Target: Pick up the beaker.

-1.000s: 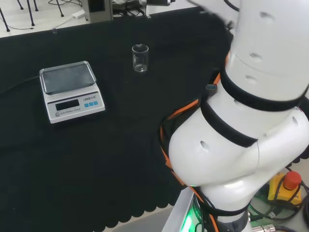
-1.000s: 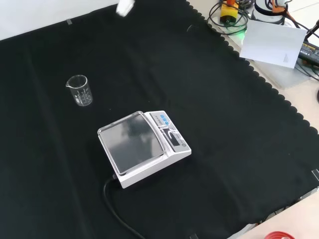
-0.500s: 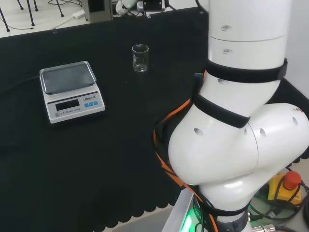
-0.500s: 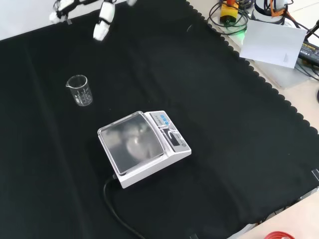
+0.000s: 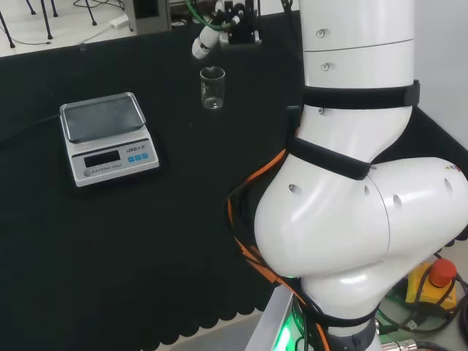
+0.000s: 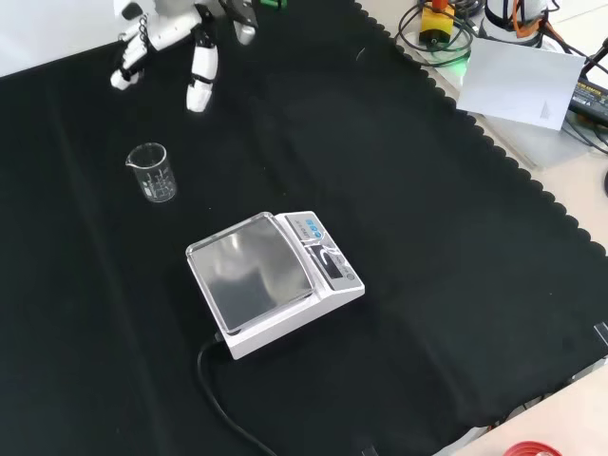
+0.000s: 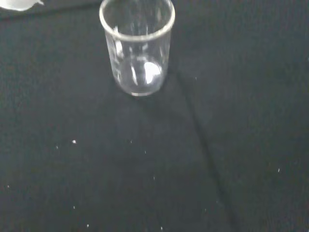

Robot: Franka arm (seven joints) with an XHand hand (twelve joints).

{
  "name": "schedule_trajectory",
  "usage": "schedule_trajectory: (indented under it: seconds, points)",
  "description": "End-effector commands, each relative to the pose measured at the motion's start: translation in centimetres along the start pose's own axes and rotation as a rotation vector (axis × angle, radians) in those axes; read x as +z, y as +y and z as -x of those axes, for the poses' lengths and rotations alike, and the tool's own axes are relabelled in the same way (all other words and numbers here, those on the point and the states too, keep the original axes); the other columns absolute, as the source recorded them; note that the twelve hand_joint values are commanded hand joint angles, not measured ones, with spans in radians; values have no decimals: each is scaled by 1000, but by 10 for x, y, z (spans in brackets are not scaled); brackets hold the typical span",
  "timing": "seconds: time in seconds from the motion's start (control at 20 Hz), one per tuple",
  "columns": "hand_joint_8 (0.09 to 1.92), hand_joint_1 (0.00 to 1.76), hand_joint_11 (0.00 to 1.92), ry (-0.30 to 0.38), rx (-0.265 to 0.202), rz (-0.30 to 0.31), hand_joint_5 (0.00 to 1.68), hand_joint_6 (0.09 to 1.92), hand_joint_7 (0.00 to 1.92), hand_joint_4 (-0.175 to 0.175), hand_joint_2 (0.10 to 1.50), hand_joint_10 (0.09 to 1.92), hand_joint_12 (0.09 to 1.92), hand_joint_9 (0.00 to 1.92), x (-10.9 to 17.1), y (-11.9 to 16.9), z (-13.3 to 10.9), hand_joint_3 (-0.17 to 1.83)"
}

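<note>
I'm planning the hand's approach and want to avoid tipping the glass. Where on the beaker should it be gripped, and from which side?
Grip the beaker round its straight wall, about mid-height, below the flared rim and spout. It stands upright and alone on the cloth, apart from the scale. The hand, fingers relaxed, hangs above and beyond it in the front view, so coming down from that side probably suits best.

Bench: we see black cloth with a scalloped hem along its 1 to 3 o'clock edge in the front view
Beyond the cloth: we find a pale surface, a white sheet and tangled cables at 1 o'clock
Floor: in the head view, we see it light, with dark chair legs at 11 o'clock
</note>
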State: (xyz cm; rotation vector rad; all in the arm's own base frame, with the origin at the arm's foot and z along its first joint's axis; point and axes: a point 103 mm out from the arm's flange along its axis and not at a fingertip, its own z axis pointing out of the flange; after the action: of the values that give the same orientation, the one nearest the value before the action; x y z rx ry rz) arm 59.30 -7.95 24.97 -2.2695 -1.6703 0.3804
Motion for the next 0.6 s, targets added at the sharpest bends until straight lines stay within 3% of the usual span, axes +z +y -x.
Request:
schedule_trajectory:
  seconds: [0.05, 0.2, 0.3, 0.4, 0.6]
  points:
    - [685, 524, 0, 52, -7, -32, 121, 87, 130, 38, 651, 833, 1411, 235, 20, 11, 4, 153]
    - [672, 503, 0, 31, -18, -58, 96, 87, 92, 46, 645, 835, 1387, 214, 26, 23, 5, 135]
    - [665, 494, 0, 30, -54, -59, 73, 87, 63, 53, 645, 839, 1366, 198, 25, 33, 6, 122]
    - [657, 488, 0, -5, -23, -63, 55, 87, 33, 57, 647, 841, 1345, 179, 19, 45, -12, 110]
    - [600, 482, 0, 15, -39, -75, 31, 87, 2, 62, 651, 846, 1300, 131, 24, 65, -20, 92]
